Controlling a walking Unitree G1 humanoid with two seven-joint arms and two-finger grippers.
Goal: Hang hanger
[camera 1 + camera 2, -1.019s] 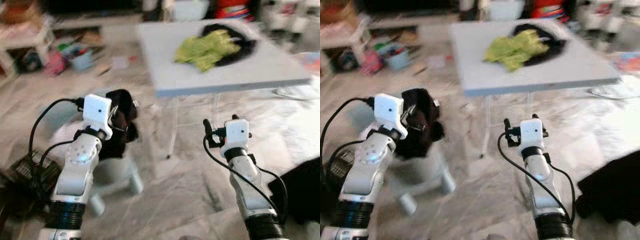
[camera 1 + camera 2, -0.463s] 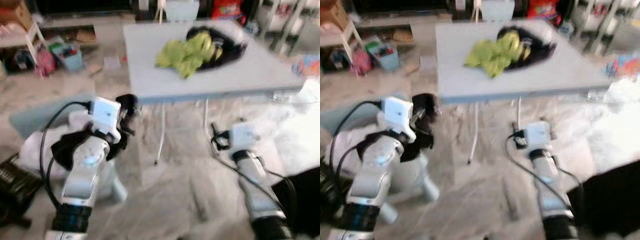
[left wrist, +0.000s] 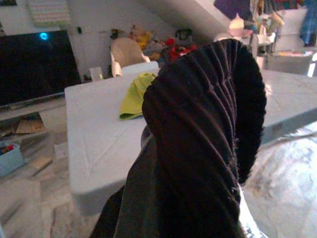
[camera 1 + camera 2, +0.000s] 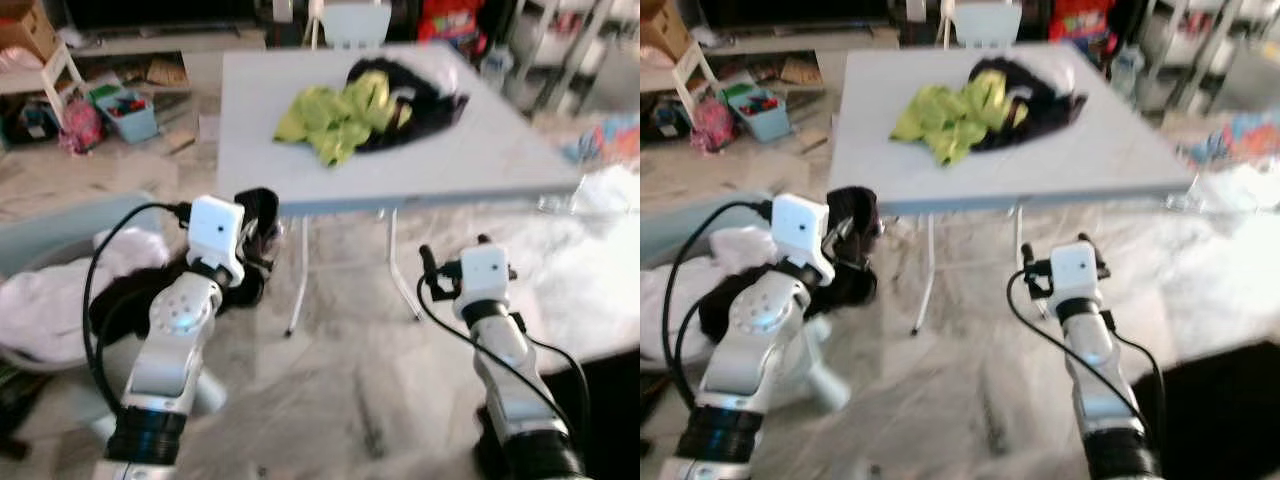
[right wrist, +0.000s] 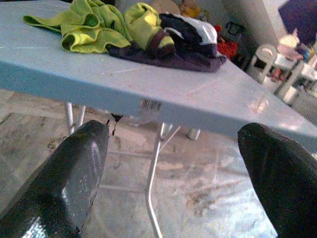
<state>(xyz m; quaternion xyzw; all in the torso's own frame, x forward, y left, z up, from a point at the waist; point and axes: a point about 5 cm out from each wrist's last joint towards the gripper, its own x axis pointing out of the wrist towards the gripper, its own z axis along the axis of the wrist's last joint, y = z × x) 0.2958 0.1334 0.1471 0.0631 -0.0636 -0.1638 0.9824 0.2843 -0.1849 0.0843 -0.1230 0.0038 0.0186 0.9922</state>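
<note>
1. Left tool (image 4: 262, 228): clamped on a black ribbed garment (image 3: 198, 144), held before the surface's (image 4: 500, 140) near edge.
2. Right tool (image 5: 173, 173): fingers (image 5: 69, 178) apart, empty, before that edge.
3. Yellow-green garment (image 4: 325, 115) and dark clothing (image 4: 420, 95): piled toward the far edge.
</note>
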